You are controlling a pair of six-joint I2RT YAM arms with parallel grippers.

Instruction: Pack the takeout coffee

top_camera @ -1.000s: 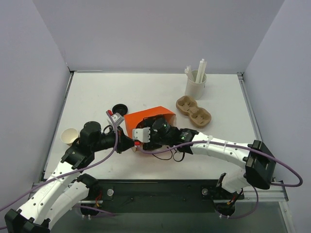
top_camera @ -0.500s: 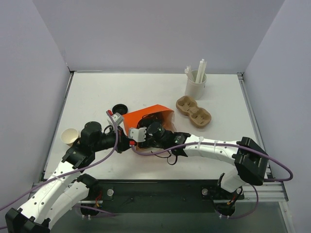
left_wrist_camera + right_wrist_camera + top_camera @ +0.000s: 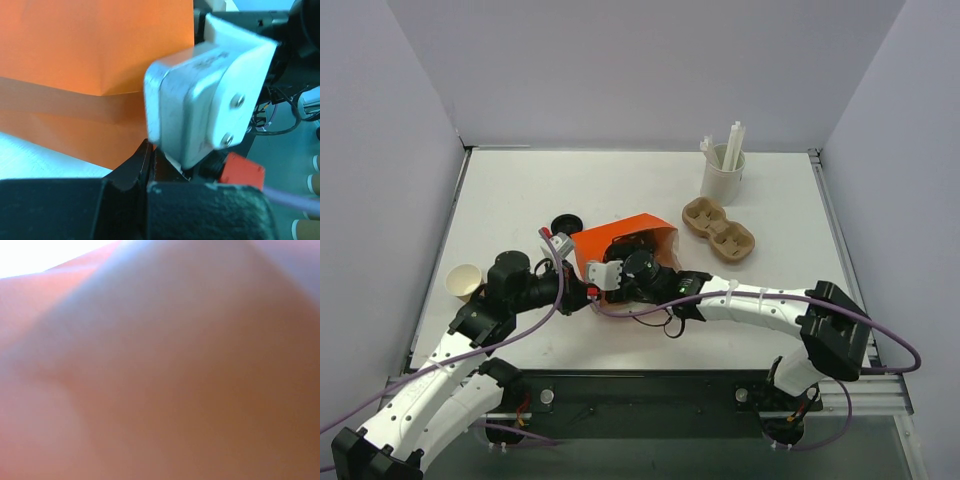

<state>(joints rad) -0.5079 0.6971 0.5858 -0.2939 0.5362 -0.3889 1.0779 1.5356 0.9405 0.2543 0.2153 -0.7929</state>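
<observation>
The orange bag (image 3: pixel 623 232) lies on its side at the table's middle, its mouth facing the arms. My left gripper (image 3: pixel 584 294) is shut on the bag's near left edge; in the left wrist view its jaws (image 3: pixel 150 161) pinch the orange paper (image 3: pixel 90 60). My right gripper's wrist (image 3: pixel 636 270) is pushed into the bag's mouth, and its fingers are hidden inside. The right wrist view shows only blurred orange-brown. The takeout coffee is hidden. The right wrist's white camera housing (image 3: pixel 205 100) covers the middle of the left wrist view.
A lidless tan paper cup (image 3: pixel 464 281) stands at the left edge. A loose black lid (image 3: pixel 565 222) lies just left of the bag. A brown pulp cup carrier (image 3: pixel 718 228) and a white cup of straws (image 3: pixel 723 172) stand at the back right.
My right arm has moved slightly left at the bag's mouth. The left gripper has kept its hold on the bag's edge and has hardly moved.
</observation>
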